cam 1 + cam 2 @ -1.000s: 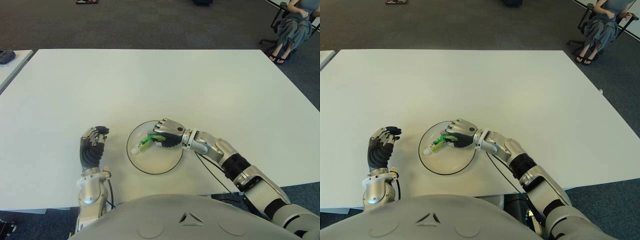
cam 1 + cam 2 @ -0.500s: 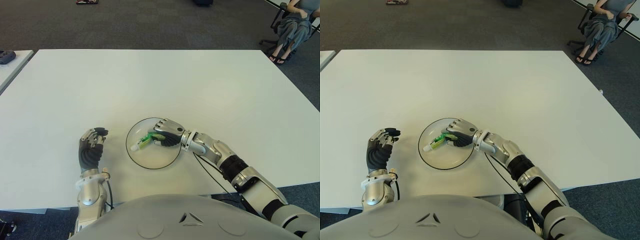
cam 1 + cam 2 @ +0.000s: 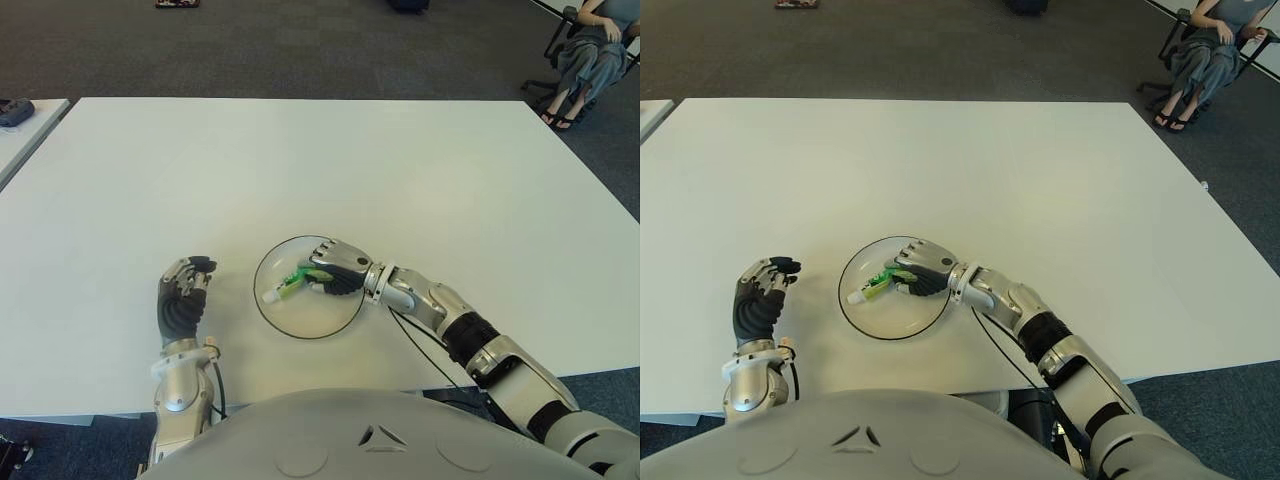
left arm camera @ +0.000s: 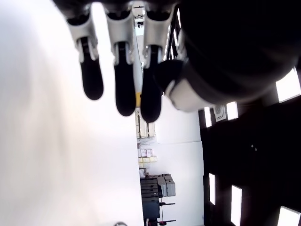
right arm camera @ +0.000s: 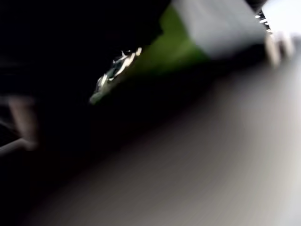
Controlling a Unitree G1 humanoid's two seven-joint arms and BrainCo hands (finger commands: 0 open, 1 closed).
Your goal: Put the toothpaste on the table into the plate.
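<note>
Since the frame a second ago, only a slight shift is seen: the plate sits a little higher in the view under the right hand with the toothpaste, and the tube's cap end is still pointed toward the robot's left. Compared with half a second ago, almost nothing is changed.

The toothpaste, a green and white tube with a white cap, is held in the right hand, whose fingers (image 3: 902, 275) are curled around the tube's rear end. The tube is kept above the inside of the plate, over its middle; whether the cap touches the plate's surface cannot be told. In the right wrist view the green and white tube (image 5: 197, 37) is seen close against the dark palm, which confirms the grasp.

The plate, a round clear dish with a dark rim, is set on the white tabletop (image 3: 320, 170) near the robot's edge. The right forearm is stretched across from the robot's right, with a thin black cable hung beneath it.

The left hand (image 3: 181, 297) is shown to the left of the plate, apart from it, with fingers (image 4: 117, 80) loosely bent and nothing held.

A seated person (image 3: 585, 55) is visible beyond the tabletop's far right corner.
</note>
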